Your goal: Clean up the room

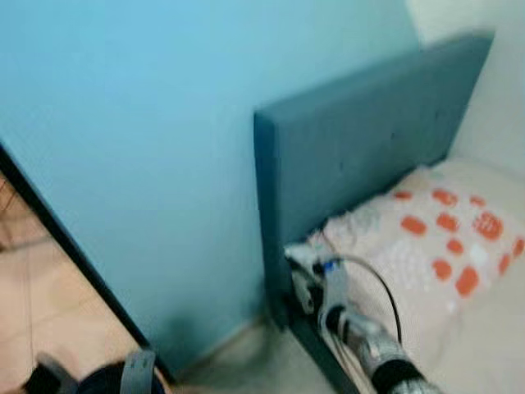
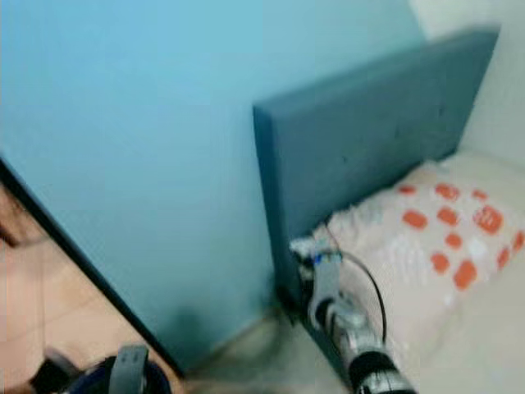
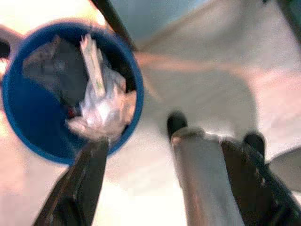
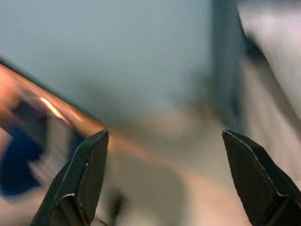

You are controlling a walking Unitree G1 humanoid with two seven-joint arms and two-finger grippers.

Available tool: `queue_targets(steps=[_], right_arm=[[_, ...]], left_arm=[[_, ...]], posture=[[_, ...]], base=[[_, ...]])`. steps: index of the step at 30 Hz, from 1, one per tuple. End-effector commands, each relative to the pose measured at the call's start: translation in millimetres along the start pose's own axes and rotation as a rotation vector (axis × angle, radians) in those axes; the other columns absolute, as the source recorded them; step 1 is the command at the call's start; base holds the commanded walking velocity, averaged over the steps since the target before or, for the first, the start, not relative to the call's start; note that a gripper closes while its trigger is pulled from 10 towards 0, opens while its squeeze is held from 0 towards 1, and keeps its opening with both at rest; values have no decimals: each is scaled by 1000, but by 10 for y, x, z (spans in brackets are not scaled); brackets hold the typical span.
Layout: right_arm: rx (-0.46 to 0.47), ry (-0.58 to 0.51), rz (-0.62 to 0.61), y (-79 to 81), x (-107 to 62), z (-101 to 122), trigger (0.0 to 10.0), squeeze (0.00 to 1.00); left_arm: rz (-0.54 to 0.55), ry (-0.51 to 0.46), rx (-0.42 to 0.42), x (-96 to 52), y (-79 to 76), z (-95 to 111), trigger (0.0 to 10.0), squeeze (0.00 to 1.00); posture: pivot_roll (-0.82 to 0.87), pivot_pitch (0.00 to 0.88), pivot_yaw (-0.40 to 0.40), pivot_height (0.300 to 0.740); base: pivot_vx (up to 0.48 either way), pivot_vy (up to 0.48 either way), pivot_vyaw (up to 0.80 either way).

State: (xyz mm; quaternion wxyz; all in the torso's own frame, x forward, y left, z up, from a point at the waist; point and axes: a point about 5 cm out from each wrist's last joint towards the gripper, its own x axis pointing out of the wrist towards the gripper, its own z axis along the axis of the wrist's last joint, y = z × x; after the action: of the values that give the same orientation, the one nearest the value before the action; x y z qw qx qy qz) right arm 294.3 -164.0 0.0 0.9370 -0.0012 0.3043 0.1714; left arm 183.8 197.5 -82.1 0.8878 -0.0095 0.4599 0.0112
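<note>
A blue bin (image 3: 28, 117) stands on the pale floor, holding crumpled white wrapping (image 3: 101, 106) and something dark. My left gripper (image 3: 174, 155) hangs open just above and beside it, one black finger (image 3: 80, 188) near the rim, nothing between the fingers. The bin's rim (image 1: 107, 382) peeks in at the bottom left of the eye views. My right gripper (image 4: 164, 134) is open and empty, held low at the corner of the bed by the teal headboard (image 1: 361, 156). A pillow with orange spots (image 1: 443, 238) lies on the bed beside my right arm (image 1: 369, 345).
A light blue wall (image 1: 148, 123) fills the left and middle, with a dark door frame edge beside tan floor tiles (image 1: 41, 304). A narrow strip of pale floor (image 1: 254, 361) lies between wall and bed. A silver tube (image 3: 202, 183) crosses the left wrist view.
</note>
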Motion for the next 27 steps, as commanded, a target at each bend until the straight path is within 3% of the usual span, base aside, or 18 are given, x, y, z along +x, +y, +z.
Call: queue_targets(steps=[1, 14, 20, 27], right_arm=[[-36, 101, -65, -50, -47, -242, 10000, 0], [-19, 329, -283, -229, -294, -856, 10000, 0], [128, 429, -373, -201, -441, -1190, 10000, 0], [205, 516, -440, -125, -599, -1502, 10000, 0]], left_arm=[[6, 1, 29, -1, 7, 1, 10000, 0], [3, 18, 117, -9, -36, -75, 10000, 0], [-24, 18, 94, -5, -74, -75, 10000, 0], [-61, 7, 63, -1, -118, -61, 10000, 0]], posture=[[-130, 65, 8, 726], [-128, 49, 6, 740], [-126, 50, 0, 740], [-110, 59, -17, 740]], base=[[0, 0, 0], [0, 0, 0], [0, 0, 0], [0, 0, 0]])
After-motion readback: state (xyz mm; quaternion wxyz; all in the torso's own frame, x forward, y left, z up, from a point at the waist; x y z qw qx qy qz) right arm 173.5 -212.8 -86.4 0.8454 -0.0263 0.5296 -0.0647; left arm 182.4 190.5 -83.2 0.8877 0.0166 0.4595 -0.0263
